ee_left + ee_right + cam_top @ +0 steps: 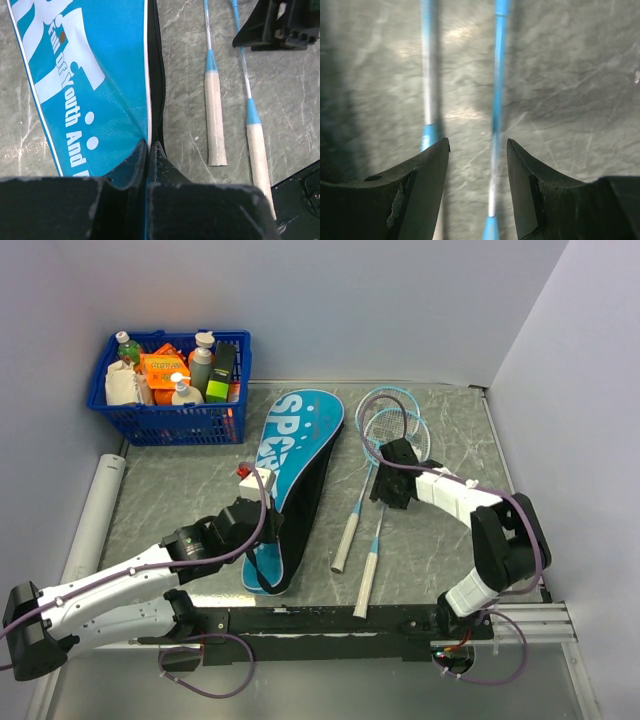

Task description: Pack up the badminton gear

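Pinching the near end of the teal bag [90, 75], the left pincer [150, 146] was closed tight on the bag's right edge, right at the black zipper seam [156, 75]. Probably an anchor, so the bag wouldn't slide and that edge could be lifted for loading. Couldn't tell whether the zipper was undone.

The bag lay lengthwise on the tabletop [150, 480], left of centre, narrow end near and wide printed end far, with its zipper side facing the rackets.

Just right of the bag lay the left racket [345, 540] and the right racket [368, 580], flat and side by side. Their handles were near and apart from each other, and their heads were far and overlapping. Neither was in the bag, so packing looked barely begun.

Over the shafts, mid-length, the right pincer [477, 145] was open, its jaws straddling one shaft [498, 75] without clearly touching it. The other shaft [427, 75] ran just outside one finger. Judged from the left wrist view, the straddled one was likely the right racket. It looked lined up for a pinch on a single shaft; the risk was catching both or knocking the neighbour.

In the far left corner, a blue basket [165, 425] of bottles sat well apart, not part of the job. No shuttlecock was clearly made out.
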